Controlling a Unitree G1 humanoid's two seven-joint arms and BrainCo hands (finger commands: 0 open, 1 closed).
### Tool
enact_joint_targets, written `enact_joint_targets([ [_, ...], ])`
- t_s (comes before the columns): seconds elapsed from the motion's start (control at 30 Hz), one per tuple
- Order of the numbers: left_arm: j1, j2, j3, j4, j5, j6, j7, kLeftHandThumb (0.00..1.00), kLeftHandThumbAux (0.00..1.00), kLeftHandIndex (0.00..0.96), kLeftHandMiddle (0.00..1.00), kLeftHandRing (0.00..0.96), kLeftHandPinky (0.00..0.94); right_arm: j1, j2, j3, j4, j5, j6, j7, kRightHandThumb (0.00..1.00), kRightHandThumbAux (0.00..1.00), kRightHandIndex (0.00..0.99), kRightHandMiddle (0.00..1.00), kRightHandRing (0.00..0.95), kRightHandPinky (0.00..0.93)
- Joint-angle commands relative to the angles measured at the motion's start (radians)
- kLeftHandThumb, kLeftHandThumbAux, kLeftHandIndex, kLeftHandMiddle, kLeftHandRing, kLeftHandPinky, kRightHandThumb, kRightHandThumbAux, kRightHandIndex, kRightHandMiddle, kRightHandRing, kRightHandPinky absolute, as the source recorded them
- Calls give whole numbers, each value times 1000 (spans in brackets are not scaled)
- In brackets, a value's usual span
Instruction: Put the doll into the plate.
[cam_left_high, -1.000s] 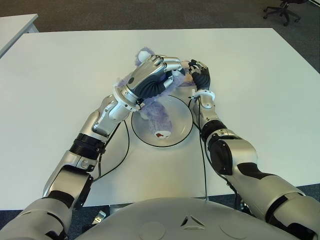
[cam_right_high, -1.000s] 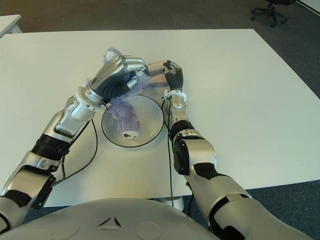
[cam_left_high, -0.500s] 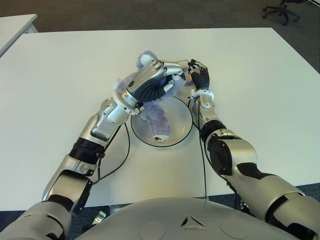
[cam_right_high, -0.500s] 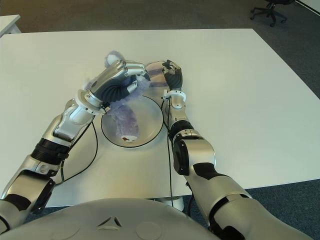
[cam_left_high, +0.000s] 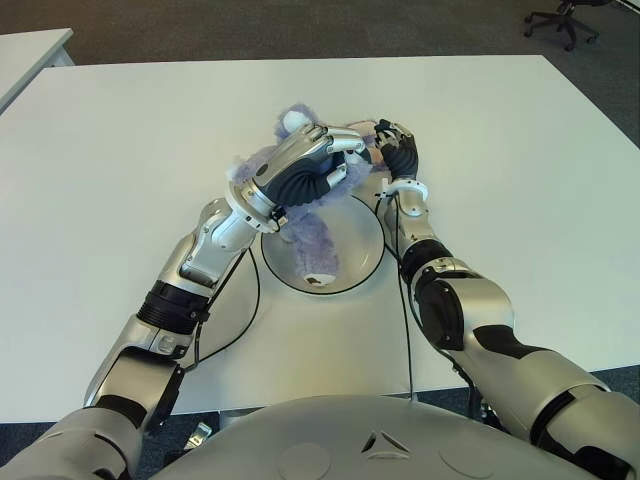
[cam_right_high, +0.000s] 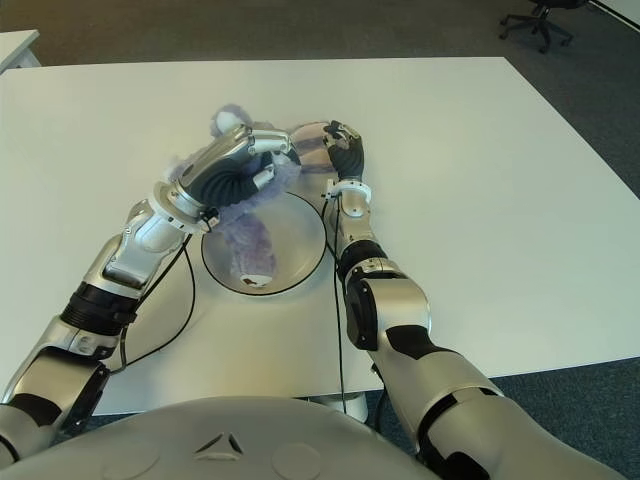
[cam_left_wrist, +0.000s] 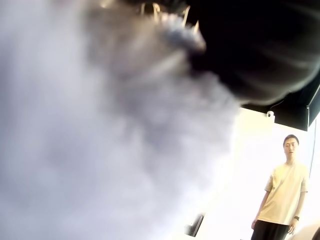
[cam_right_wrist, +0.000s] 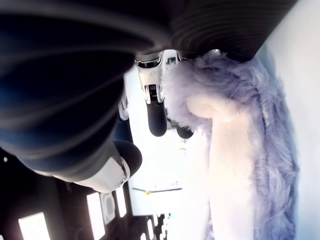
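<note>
The purple doll (cam_left_high: 308, 225) hung over the plate (cam_left_high: 362, 262), its lower end inside, gripped by the left hand (cam_left_high: 300, 170). The right hand (cam_left_high: 398, 150) clasped its far end. Both hands hid its head. A person (cam_left_wrist: 280, 200) stood behind.

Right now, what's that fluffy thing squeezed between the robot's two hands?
A purple plush doll, seen in both eye views. The left hand grips its upper body, the right hand holds its head end, and its legs hang over the plate.
</note>
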Motion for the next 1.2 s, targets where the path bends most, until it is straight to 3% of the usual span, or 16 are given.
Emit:
enact_joint_targets([
  [0.03, 26, 3, -5, 1, -7, 19, -32, 834, 670, 411, 452, 342, 358, 83, 28, 0, 53, 5, 53, 7, 684, 731, 398, 184, 176, 219],
  [0.43, 61, 5, -11, -67, -66, 43, -94, 834, 670, 417, 445, 337, 370, 84, 26, -6, 55, 10, 50, 21, 686, 731, 398, 193, 185, 229],
  [0.6, 86, 4, -16, -114, -81, 45, -117, 834, 671, 419, 440, 334, 367, 83, 24, -15, 55, 19, 48, 31, 689, 732, 398, 192, 172, 187],
  [0.63, 89, 5, -16, -121, -84, 43, -122, 742, 690, 410, 324, 321, 350, 83, 24, -16, 55, 19, 47, 33, 689, 733, 398, 186, 161, 176],
  [0.7, 92, 4, -16, -129, -86, 42, -129, 715, 696, 407, 289, 317, 344, 82, 25, -18, 55, 19, 47, 35, 690, 733, 398, 184, 158, 172],
  [0.93, 89, 18, -18, -145, -81, -18, -147, 703, 701, 405, 279, 283, 286, 83, 28, -22, 54, 18, 40, 41, 690, 734, 398, 172, 147, 174],
  [1.2, 95, 24, -22, -157, -79, -45, -165, 699, 706, 404, 281, 279, 290, 82, 27, -15, 53, 10, 41, 38, 689, 734, 398, 168, 150, 189],
])
